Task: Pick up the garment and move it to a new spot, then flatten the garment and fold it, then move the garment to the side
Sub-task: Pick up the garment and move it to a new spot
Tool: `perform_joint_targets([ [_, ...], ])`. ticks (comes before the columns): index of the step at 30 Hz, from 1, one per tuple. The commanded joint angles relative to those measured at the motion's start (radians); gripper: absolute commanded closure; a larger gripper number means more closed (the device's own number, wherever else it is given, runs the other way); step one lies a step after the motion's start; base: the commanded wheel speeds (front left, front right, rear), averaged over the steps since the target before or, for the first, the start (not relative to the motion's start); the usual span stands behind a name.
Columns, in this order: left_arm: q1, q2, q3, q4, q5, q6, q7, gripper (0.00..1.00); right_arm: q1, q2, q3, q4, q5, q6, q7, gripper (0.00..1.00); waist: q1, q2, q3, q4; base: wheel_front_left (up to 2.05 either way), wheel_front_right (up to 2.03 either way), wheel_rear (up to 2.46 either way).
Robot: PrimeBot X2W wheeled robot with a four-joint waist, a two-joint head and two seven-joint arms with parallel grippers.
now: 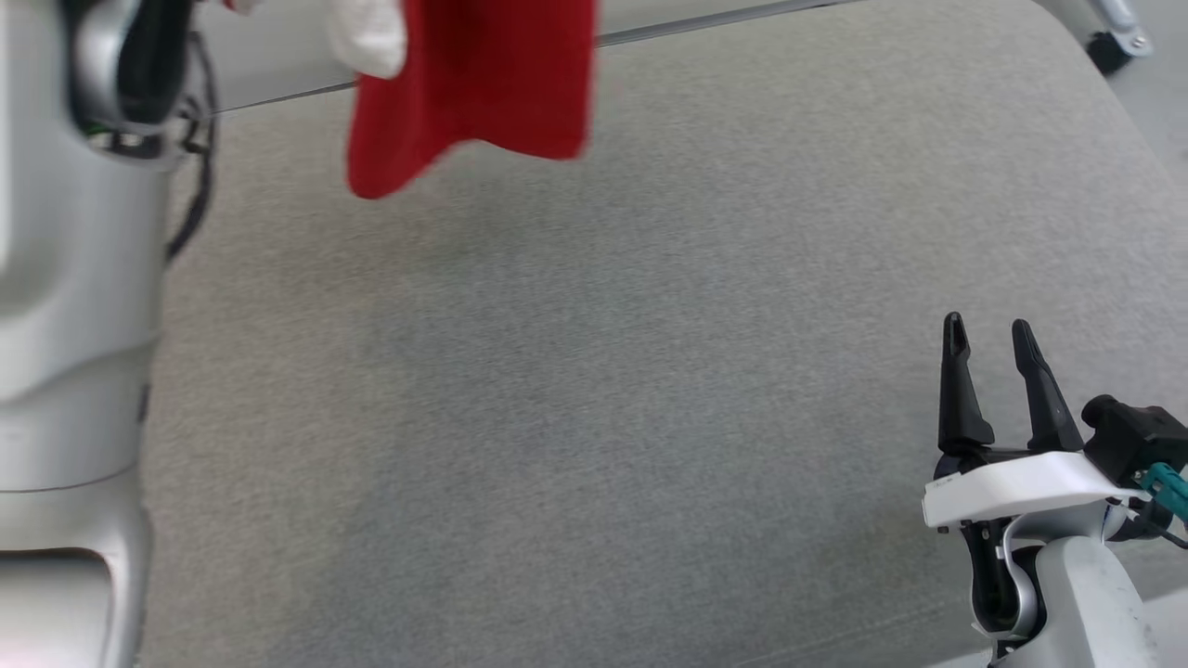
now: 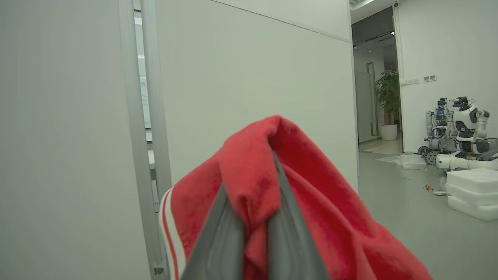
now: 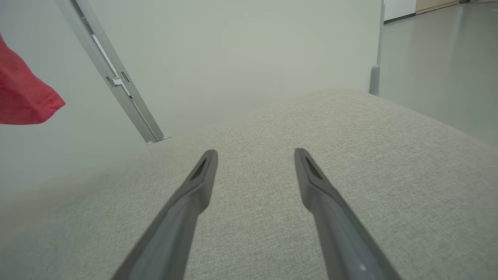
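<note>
The garment (image 1: 473, 83) is red with a white part, and it hangs in the air above the far left of the grey cushioned surface (image 1: 575, 390), its top cut off by the head view's upper edge. In the left wrist view my left gripper (image 2: 258, 186) is shut on a bunched fold of the red garment (image 2: 311, 202), which drapes over both fingers and shows a white striped edge at the left. My right gripper (image 1: 988, 339) stands open low over the near right of the surface, nothing between its fingers (image 3: 202, 175). A corner of the garment (image 3: 23, 97) hangs at the right wrist view's left edge.
My pale left arm (image 1: 74, 325) rises along the head view's left side. A white partition wall (image 2: 253, 77) with a metal post (image 3: 113, 77) stands behind the surface. Beyond it lie a grey floor, other robots (image 2: 459, 128), white foam blocks (image 2: 472, 190) and a potted plant (image 2: 387, 97).
</note>
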State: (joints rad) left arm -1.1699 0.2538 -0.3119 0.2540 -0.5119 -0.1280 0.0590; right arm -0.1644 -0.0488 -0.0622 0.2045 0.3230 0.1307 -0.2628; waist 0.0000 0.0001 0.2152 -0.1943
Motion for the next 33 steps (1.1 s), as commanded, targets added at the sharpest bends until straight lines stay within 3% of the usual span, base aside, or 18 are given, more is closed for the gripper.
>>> perform_joint_targets([
  [1, -0.001, -0.016, -0.010, -0.003, -0.008, 0.007, -0.009, 1.00, -0.007, -0.003, 0.006, 0.001, 0.011, 0.000, -0.003, 0.00, 0.0000, -0.0001, 0.016, -0.070, 0.00, 0.00, 0.00],
  [8, 0.133, -0.103, -0.064, 0.020, -0.030, 0.021, -0.049, 1.00, 0.010, -0.002, 0.002, -0.009, 0.020, 0.000, -0.003, 0.00, 0.0000, -0.0001, 0.030, -0.124, 0.00, 0.00, 0.00],
  [23, 0.573, -0.134, -0.150, 0.213, -0.052, 0.038, -0.171, 1.00, 0.000, -0.003, 0.013, -0.009, -0.006, 0.000, -0.003, 0.00, 0.0000, -0.0001, 0.032, -0.085, 0.00, 0.00, 0.00],
  [24, 0.596, -0.137, -0.159, 0.226, -0.051, 0.036, -0.180, 0.89, 0.001, -0.003, 0.014, -0.008, -0.012, 0.000, -0.003, 0.00, 0.0000, -0.0001, 0.029, -0.076, 0.00, 0.00, 0.00],
  [25, 0.612, -0.137, -0.165, 0.236, -0.048, 0.035, -0.186, 0.65, 0.002, -0.002, 0.017, -0.008, -0.013, 0.000, -0.003, 0.00, 0.0000, -0.0001, 0.025, -0.070, 0.00, 0.00, 0.00],
  [26, 0.625, -0.139, -0.176, 0.247, -0.041, 0.033, -0.195, 0.22, 0.004, -0.003, 0.019, -0.009, -0.019, 0.000, -0.003, 0.00, 0.0000, -0.0001, 0.022, -0.061, 0.00, 0.00, 0.00],
  [27, 0.631, -0.138, -0.182, 0.253, -0.036, 0.033, -0.203, 0.00, 0.005, -0.003, 0.021, -0.010, -0.022, 0.000, -0.003, 0.00, 0.0000, -0.0001, 0.018, -0.054, 0.00, 0.00, 0.00],
  [33, 0.631, -0.124, -0.180, 0.256, -0.010, 0.040, -0.278, 0.00, 0.028, -0.003, 0.032, -0.013, -0.046, 0.000, -0.003, 0.00, 0.0000, -0.0001, -0.029, 0.007, 0.00, 0.00, 0.00],
])
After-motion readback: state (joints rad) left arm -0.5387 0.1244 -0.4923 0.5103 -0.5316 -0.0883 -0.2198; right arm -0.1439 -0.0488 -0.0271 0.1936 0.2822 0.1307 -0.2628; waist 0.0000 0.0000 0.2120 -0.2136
